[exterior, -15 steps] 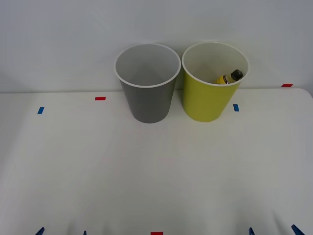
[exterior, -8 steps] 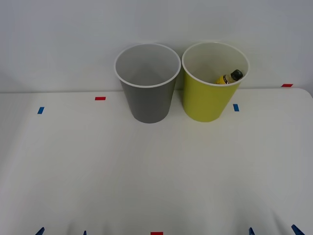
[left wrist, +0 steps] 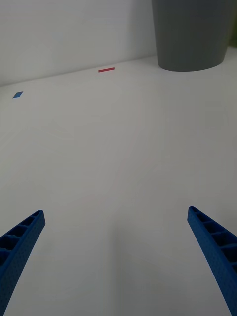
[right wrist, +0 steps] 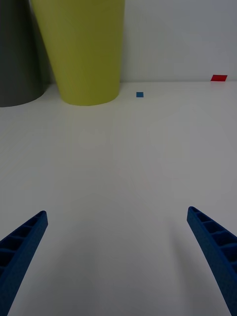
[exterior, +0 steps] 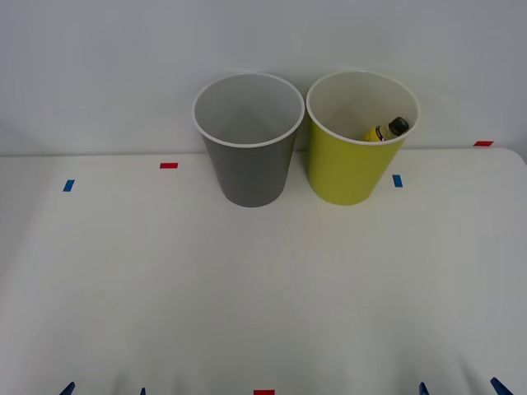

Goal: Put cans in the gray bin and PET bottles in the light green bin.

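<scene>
**Lime bin holds bottle; both grippers idle, open**

Lime-green, i.e. the light green bin (exterior: 354, 160), stands upright at table (exterior: 263, 288) rear, just beside the gray bin (exterior: 249, 148), on its right. PET bottle (exterior: 387, 130) lies tilted inside the green bin, black cap toward rim, yellow label showing. Gray bin interior: no contents visible. Left gripper (left wrist: 116, 256) low at near edge, left side, fingers spread wide, nothing between. Right gripper (right wrist: 116, 256) likewise at near right, fingers apart, holding nothing. Red and blue tape marks (exterior: 169, 165) on tabletop.
</scene>
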